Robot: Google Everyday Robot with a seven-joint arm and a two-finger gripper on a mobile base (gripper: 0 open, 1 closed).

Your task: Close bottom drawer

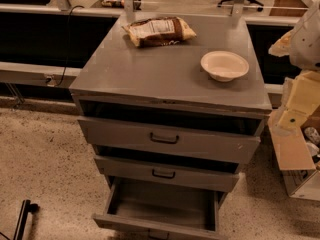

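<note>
The grey metal cabinet (170,69) stands in the middle of the camera view with three drawers. The bottom drawer (162,206) is pulled far out toward me; its shallow grey tray looks empty, and its flat front lies at the lower edge of the view. The middle drawer (165,173) and the uppermost drawer (167,139) stick out a little, each with a dark bar handle. My gripper (295,109), cream-coloured on the white arm, hangs at the right edge, beside the cabinet's right side and above the level of the bottom drawer, touching nothing.
A brown and white snack bag (159,31) and a white bowl (224,65) lie on the cabinet top. A cardboard box (300,176) sits on the floor to the right. A black object (22,218) lies at the lower left on the speckled floor.
</note>
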